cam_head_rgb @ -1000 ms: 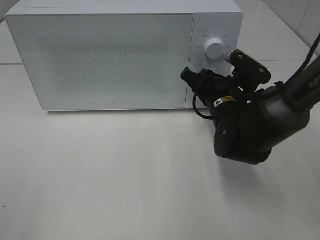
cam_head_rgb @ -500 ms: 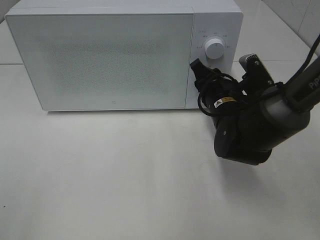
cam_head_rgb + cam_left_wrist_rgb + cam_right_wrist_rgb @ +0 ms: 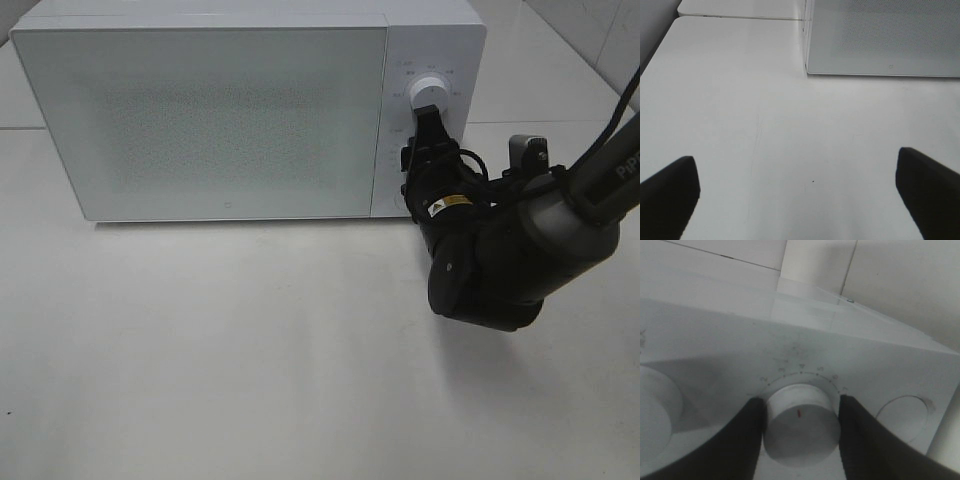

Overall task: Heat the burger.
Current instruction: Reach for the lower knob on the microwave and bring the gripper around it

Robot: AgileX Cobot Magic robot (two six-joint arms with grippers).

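Exterior high view and both wrist views give no sight of the burger; its location cannot be determined. The white microwave (image 3: 220,110) stands at the far side of the table (image 3: 250,350) with its door shut flat against the housing.

Control panel: located to the right of the door. The upper knob (image 3: 428,92) is uncovered. Directly below it, the right arm covers the panel, and one dark finger (image 3: 430,125) points up toward the upper knob.

Right gripper (image 3: 800,415): clenched on the lower knob (image 3: 799,427). In the right wrist view its two dark fingers (image 3: 747,440) press against opposite sides of this round white knob. A small red mark is visible on the knob face, and a ring of scale marks is printed on the panel around it. A round recess (image 3: 905,412) lies beside the knob on the panel.

Left gripper (image 3: 800,195): released. Its jaws stand wide apart over bare table surface with nothing between them, and the front corner of the microwave lies ahead of it, well apart.
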